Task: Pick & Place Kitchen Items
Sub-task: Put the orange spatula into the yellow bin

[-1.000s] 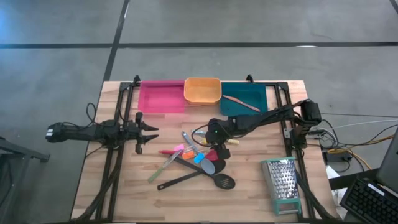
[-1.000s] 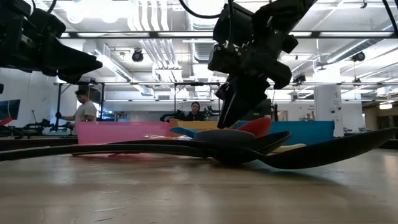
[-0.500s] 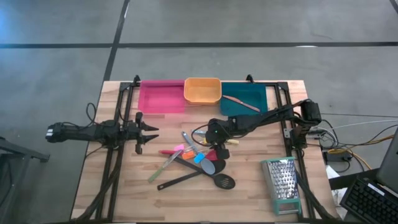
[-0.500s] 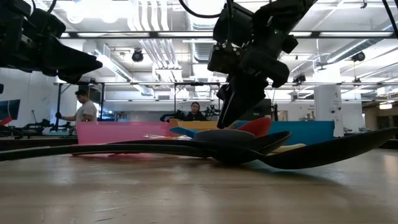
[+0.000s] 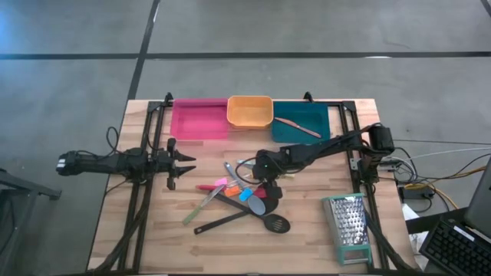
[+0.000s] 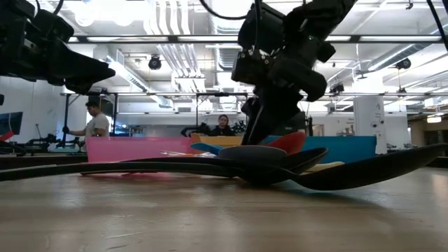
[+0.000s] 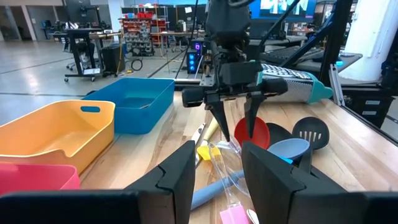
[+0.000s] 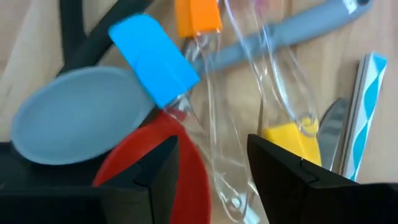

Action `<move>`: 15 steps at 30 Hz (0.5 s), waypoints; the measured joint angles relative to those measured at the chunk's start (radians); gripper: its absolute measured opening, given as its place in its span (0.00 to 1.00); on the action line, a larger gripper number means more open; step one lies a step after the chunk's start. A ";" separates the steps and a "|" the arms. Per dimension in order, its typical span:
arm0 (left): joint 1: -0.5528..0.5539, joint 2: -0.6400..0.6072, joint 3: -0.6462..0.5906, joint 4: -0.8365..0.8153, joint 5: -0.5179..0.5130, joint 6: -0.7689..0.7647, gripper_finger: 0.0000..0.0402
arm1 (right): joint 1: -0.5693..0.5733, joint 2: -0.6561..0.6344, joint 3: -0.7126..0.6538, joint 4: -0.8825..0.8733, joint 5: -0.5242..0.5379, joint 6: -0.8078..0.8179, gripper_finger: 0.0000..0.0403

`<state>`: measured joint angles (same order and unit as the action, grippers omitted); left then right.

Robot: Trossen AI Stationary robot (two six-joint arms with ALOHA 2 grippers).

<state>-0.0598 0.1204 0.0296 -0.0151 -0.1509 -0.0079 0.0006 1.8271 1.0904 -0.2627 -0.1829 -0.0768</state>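
R arm reaches across the desk (image 5: 307,230), its hand (image 7: 235,119) pointing down w/ fingers spread, gripping nothing, just over the red spoon (image 7: 252,132) in the utensil pile (image 5: 242,201). L hand (image 5: 178,162) hovers level, well left of the pile, fingers partly apart, empty.

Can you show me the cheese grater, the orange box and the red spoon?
Grater (image 5: 348,220): high view, middle of its metal face.
Orange box (image 5: 249,112): high view, its floor.
Red spoon (image 7: 251,132): left wrist view, its round bowl.

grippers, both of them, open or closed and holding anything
Left gripper: open, empty, beside the pile.
Right gripper: open, empty, over the red spoon.
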 joint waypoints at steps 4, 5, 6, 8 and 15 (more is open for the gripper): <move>0.000 0.000 0.000 0.000 0.000 0.000 0.34 | 0.001 0.027 0.000 0.017 0.000 -0.002 0.45; 0.000 0.000 0.000 0.000 0.000 0.000 0.34 | 0.002 0.038 0.000 0.014 0.000 -0.006 0.44; 0.000 0.000 0.000 0.000 0.000 0.000 0.34 | 0.002 0.047 0.000 0.018 0.000 -0.008 0.43; 0.000 0.000 0.000 0.000 0.000 0.000 0.34 | 0.002 0.064 -0.001 0.018 0.000 -0.009 0.42; 0.000 0.000 0.000 0.000 0.000 0.000 0.34 | 0.002 0.067 0.000 0.011 0.001 -0.004 0.31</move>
<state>-0.0601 0.1204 0.0296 -0.0151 -0.1509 -0.0081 0.0021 1.8945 1.0908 -0.2512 -0.1823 -0.0805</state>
